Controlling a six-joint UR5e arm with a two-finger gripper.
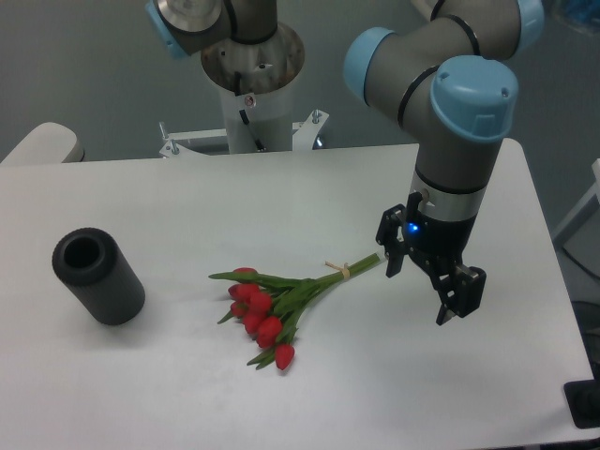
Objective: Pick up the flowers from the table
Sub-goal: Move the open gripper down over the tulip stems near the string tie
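approach step here, the claw (422, 286) hangs wide open and empty over the surface (281, 197), the flowers (277, 305) just left of it, stem ends nearest, so next it must shift left and drop.

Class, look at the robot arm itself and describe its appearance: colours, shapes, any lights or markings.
The arm is made of thick silver-grey tubes joined by rounded joints with light blue caps. At its end sits a black gripper with two dark angular fingers and a small blue light glowing on its body. The arm rises from a silver-white column bolted to a bracket at the back edge of the table.
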